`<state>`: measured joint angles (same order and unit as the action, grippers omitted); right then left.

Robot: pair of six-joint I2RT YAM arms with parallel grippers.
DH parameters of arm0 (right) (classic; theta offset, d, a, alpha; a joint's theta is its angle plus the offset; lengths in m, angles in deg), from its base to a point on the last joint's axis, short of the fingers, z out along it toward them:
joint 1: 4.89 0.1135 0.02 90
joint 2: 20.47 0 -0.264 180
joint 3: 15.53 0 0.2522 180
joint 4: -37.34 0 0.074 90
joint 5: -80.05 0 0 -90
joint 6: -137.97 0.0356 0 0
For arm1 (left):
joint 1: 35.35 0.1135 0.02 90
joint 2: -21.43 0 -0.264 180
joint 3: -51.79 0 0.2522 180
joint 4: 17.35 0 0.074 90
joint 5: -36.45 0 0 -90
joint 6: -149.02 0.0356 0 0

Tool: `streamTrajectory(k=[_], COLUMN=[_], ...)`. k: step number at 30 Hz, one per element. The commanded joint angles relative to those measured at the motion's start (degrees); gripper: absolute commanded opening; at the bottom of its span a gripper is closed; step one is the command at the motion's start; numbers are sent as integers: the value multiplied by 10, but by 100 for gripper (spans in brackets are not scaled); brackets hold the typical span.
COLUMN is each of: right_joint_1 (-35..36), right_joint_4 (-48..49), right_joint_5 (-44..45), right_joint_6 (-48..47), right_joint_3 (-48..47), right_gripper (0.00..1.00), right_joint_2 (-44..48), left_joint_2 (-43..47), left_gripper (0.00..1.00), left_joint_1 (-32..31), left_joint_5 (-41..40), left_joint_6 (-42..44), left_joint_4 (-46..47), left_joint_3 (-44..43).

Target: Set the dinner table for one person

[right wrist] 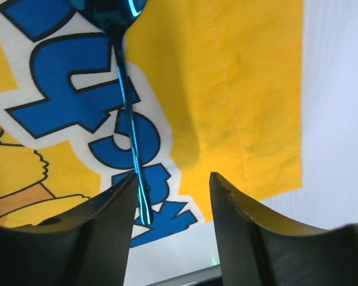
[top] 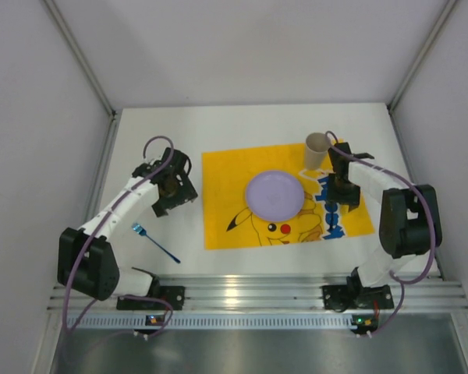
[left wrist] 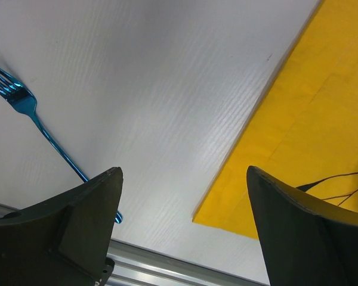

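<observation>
The white desk is lying beneath both arms, carrying a yellow mat with a purple plate. The right jaws are standing partly open over a blue spoon on the mat, gripping nothing. The left jaws are hanging wide open, empty, between the mat and a blue fork.

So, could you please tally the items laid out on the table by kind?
Blue cutlery: 2 (fork, second utensil)
Purple plate: 1
Beige cup: 1
Yellow mat: 1
Total: 5
</observation>
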<state>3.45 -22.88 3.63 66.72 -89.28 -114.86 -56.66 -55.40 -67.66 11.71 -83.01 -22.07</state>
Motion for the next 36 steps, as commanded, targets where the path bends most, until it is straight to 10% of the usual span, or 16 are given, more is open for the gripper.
streamTrajectory(k=[1, 11, 32, 36], right_joint_1=[-4, 11, 11, 11], right_joint_4=[-46, -116, -168, -165], right_joint_5=[65, 21, -20, -32], right_joint_6=[9, 36, 43, 44], right_joint_3=[-30, -106, -83, -80], right_gripper=[53, 55, 56, 55], right_joint_2=[5, 101, 210, 206], left_joint_2=[-9, -33, 39, 3], left_gripper=[90, 79, 59, 36], left_joint_1=[8, 122, 144, 152], left_joint_5=[-35, 77, -9, -27], left_joint_6=[-46, -132, -131, -129], left_joint_4=[-25, 49, 78, 110], left_joint_3=[1, 160, 269, 274])
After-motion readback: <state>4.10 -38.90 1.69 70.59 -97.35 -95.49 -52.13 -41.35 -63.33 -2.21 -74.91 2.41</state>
